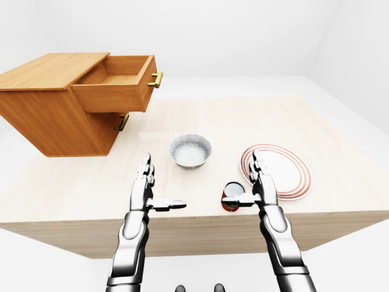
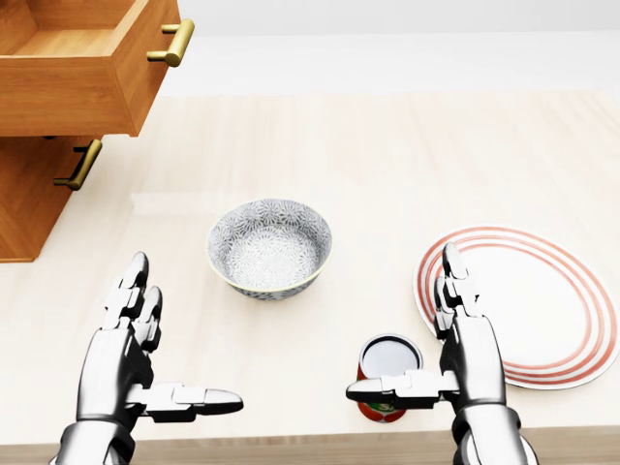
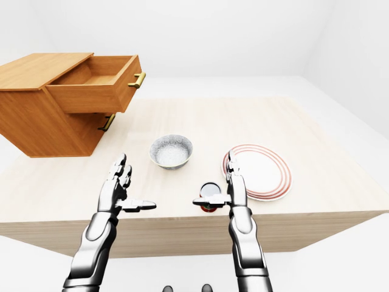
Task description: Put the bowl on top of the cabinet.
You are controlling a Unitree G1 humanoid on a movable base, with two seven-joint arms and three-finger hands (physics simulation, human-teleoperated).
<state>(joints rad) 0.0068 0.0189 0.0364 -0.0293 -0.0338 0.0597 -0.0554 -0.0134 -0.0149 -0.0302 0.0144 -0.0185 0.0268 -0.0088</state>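
Observation:
A grey patterned bowl [image 2: 269,246] sits upright on the light wooden table [image 2: 387,155], near the middle of the head view. The wooden cabinet [image 1: 48,91] stands at the upper left of the left-eye view, its top drawer [image 1: 118,82] pulled out and its flat top bare. My left hand [image 2: 145,349] is open, fingers straight, below and left of the bowl and apart from it. My right hand [image 2: 436,339] is open too, below and right of the bowl, its thumb reaching over a red can [image 2: 387,373].
A white plate with red rings [image 2: 528,300] lies to the right of my right hand. The red can stands close to the table's near edge [image 1: 194,228]. The cabinet's lower drawer handle [image 2: 79,165] juts toward the table.

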